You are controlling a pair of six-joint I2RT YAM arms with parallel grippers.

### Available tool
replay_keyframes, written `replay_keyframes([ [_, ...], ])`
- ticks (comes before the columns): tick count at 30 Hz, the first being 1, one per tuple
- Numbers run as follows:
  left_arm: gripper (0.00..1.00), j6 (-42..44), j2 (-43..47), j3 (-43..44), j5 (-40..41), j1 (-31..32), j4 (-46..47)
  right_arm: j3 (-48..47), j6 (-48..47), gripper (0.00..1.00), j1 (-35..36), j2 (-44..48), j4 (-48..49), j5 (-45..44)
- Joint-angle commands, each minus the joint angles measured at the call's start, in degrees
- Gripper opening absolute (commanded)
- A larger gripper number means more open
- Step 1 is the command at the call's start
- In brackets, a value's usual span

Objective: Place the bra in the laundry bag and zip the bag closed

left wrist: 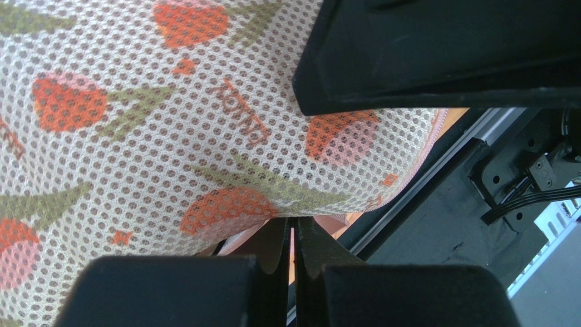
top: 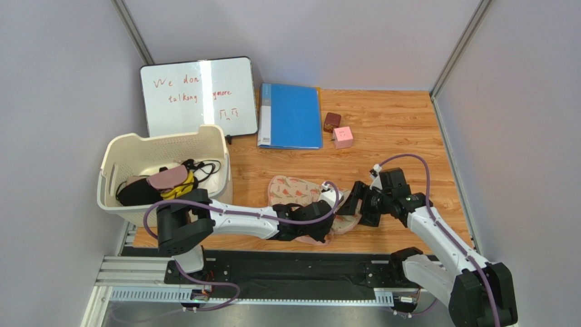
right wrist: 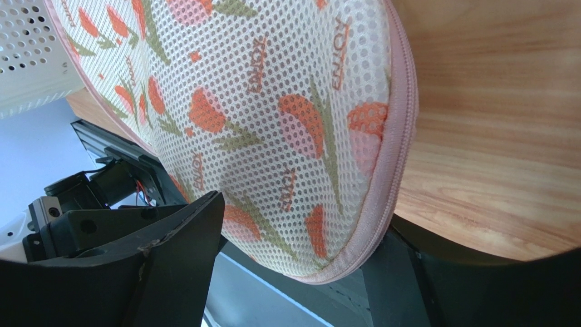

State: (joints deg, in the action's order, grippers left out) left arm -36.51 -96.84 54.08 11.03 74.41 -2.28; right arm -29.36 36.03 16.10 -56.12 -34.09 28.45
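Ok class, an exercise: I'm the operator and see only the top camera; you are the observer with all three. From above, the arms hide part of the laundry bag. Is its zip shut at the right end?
Observer: Yes. On the right wrist camera the pink zip runs closed round the rounded end of the laundry bag.
Operator: And the right claw?
Observer: The right claw is wide open near that end, its fingers spread apart, not clamping the bag.
Operator: The left claw?
Observer: The left claw is closed to a slit at the bag's edge, with a pink sliver between its fingers.
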Motion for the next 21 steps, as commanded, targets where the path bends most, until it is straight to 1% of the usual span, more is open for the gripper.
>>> replay_keyframes([
  [1,0.0,0.65,2.88,0.58,-0.22,-0.41,1.93,0.45,2.64,0.8,0.25,2.5,-3.09,-2.68],
  [2,0.0,0.57,3.23,0.41,-0.04,-0.41,1.93,0.71,3.68,0.83,0.34,2.24,-3.0,-5.83],
  [5,0.0,0.39,4.46,-0.21,1.28,-0.41,1.93,0.19,3.87,0.87,0.07,-0.91,-2.65,-7.0],
  [6,0.0,0.21,4.73,-0.21,1.54,-0.5,1.5,0.01,4.05,0.92,-0.45,-2.66,-2.65,-6.57],
  [7,0.0,0.04,4.99,-0.21,1.72,-0.5,1.32,0.1,4.05,0.92,-0.37,-3.46,-2.57,-5.6],
  [8,0.0,-0.31,4.99,-0.12,1.54,-0.58,1.14,0.27,4.13,0.93,-0.37,-3.99,-2.56,-2.81],
  [11,0.0,-0.4,4.38,0.84,1.37,-0.67,1.32,1.5,4.92,0.95,-0.45,-4.0,-3.09,-0.33],
  [14,0.0,-0.23,3.32,1.9,1.1,-0.85,1.23,2.38,6.5,0.95,-1.24,0.12,-5.45,-0.49],
  [15,0.0,0.03,2.97,2.08,0.84,-0.85,1.32,2.38,7.64,0.95,-1.85,3.09,-6.94,-0.85],
  [16,0.0,0.12,2.8,2.25,0.58,-0.85,1.4,1.95,8.26,1.0,-2.12,4.51,-7.83,-1.2],
  [18,0.0,0.3,2.45,2.52,0.05,-0.94,1.41,1.33,10.45,1.0,-2.65,8.73,-9.94,-1.64],
  [21,0.0,0.39,2.36,2.87,-0.65,-1.46,1.84,1.06,13.18,1.0,-2.65,12.69,-10.83,0.9],
])
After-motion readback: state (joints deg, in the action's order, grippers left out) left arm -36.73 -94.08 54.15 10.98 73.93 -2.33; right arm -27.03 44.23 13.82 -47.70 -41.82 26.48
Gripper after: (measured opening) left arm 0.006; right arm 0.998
